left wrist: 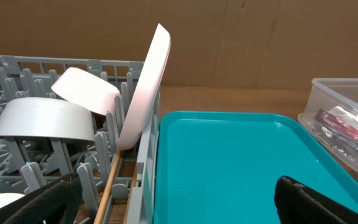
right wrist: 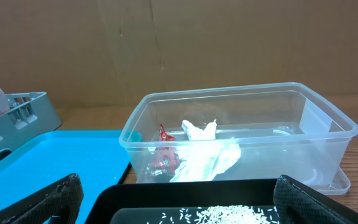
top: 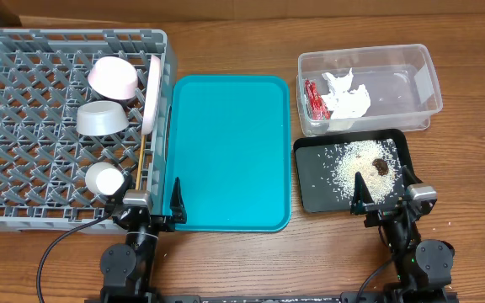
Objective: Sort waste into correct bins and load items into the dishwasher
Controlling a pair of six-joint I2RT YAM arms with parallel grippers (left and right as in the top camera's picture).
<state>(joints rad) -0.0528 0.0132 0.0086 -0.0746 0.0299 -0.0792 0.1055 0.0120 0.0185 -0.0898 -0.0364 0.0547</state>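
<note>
Checking left gripper [top: 152, 209]: jaws are standing wide, holding nothing. It is sitting at the near edge of the table, straddling the seam between the rack and the teal tray.
Right gripper [top: 386, 195]: jaws are also standing wide with nothing between them. It is sitting at the near edge of the black tray.
Rack [top: 23, 109]: lying ahead and to the left of the left gripper. Pink bowl [top: 113, 77], white bowl [top: 101, 119] and cup [top: 106, 179] are sitting in a column toward its right side. Plate [top: 151, 94] is standing on edge against the right wall.
Chopsticks [top: 144, 160]: lying inside the rack by the right wall, long axis running straight away from the left gripper, near ends just beside its left finger.
Clear tub [top: 365, 55]: sitting beyond the black tray, ahead of the right gripper. Red wrapper [top: 314, 98] and napkin [top: 345, 97] are lying inside at its left end.
Black tray [top: 310, 198]: rice [top: 352, 168] and brown lump [top: 380, 165] are lying on it, just ahead of the right gripper.
Teal tray [top: 230, 143]: lying between the two arms, carrying nothing I can see.
Nearer arm: left is covering the rack and right is covering both bins, so neither is needing to cross.
Progress: looking finished by my read, as every piece is sitting in the rack or a bin.
Room: an open lane is running over the teal tray. The rack wall and leaning plate are crowding the space ahead of the left gripper, and the tub rim is rising ahead of the right.
</note>
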